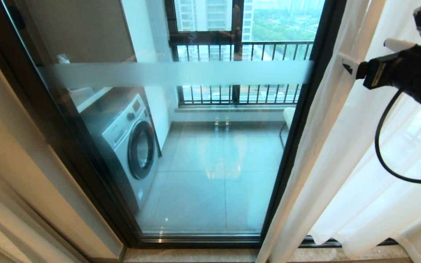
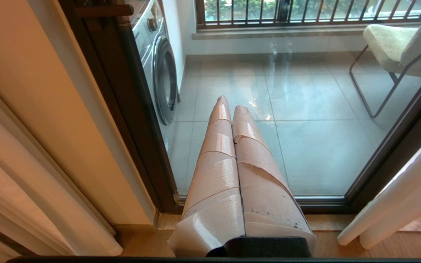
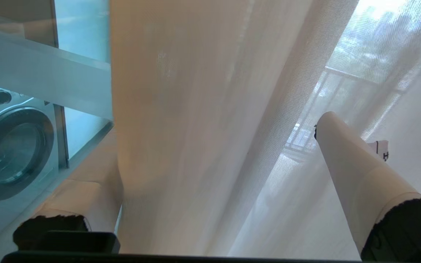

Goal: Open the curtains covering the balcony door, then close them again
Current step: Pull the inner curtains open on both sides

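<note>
Door: balcony door (image 1: pixel 203 153) fills the centre of the head view; its glass with the frosted band is uncovered, and a washing machine (image 1: pixel 130 146) and railing (image 1: pixel 239 73) show beyond it.
Curtains: curtains (image 1: pixel 342 164) hang bunched at the right side of the door, their leading edge lying along the dark right frame post; the hem hangs just above the sill.
Right arm: raised at the upper right of the head view, level with the frosted band.
Right gripper: right gripper (image 3: pixel 217 171) stands fully spread, one finger on each side of the leading curtain fold; the fabric passes between the fingers (image 3: pixel 345 157) but is not pinched.
Left gripper: left gripper (image 2: pixel 232 109) is pressed closed with nothing in it, parked low and pointing at the glass.
Progress: opening appears done, judged from the bare glass. Closing is left: clamp the fold, then draw it leftward across the door.
</note>
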Tool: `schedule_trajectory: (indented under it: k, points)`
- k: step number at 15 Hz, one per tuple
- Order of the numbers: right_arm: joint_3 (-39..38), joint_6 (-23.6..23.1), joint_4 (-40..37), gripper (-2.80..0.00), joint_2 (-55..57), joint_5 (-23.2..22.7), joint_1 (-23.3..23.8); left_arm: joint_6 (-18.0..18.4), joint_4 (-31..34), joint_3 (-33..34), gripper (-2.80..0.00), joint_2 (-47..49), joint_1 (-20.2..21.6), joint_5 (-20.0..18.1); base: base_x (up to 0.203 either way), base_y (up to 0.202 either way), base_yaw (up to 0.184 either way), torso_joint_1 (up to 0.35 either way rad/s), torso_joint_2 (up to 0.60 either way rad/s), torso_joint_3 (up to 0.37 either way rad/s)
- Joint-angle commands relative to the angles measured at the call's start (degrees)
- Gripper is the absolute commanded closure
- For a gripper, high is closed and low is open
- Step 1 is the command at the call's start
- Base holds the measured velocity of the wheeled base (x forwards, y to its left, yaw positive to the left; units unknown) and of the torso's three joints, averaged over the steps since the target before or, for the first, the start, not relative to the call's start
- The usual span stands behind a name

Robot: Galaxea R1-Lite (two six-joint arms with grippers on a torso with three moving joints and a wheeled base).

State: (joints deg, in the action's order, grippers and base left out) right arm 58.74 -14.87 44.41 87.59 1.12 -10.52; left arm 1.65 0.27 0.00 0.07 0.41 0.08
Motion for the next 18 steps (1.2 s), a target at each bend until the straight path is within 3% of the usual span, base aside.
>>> schedule_trajectory:
  k: [1, 6, 7, 18]
  points:
    - [0.5, -0.2, 0.3, -2.8, 1.0, 0.0, 0.0, 0.0, 0.0, 0.0, 0.0, 0.0, 0.0, 0.0, 0.0, 0.0, 0.0, 0.0, 0.0, 0.0]
    - [0.5, -0.5, 0.2, -2.8, 0.8, 0.0, 0.0, 0.0, 0.0, 0.0, 0.0, 0.0, 0.0, 0.0, 0.0, 0.0, 0.0, 0.0, 0.0, 0.0]
    - [0.5, -0.5, 0.2, 0.0, 0.6, 0.0, 0.0, 0.0, 0.0, 0.0, 0.0, 0.0, 0.0, 0.0, 0.0, 0.0, 0.0, 0.0, 0.0, 0.0]
    - [0.6, 0.0, 5.8, 0.0, 3.0, 0.0, 0.0, 0.0, 0.0, 0.0, 0.0, 0.0, 0.0, 0.0, 0.0, 0.0, 0.0, 0.0, 0.0, 0.0]
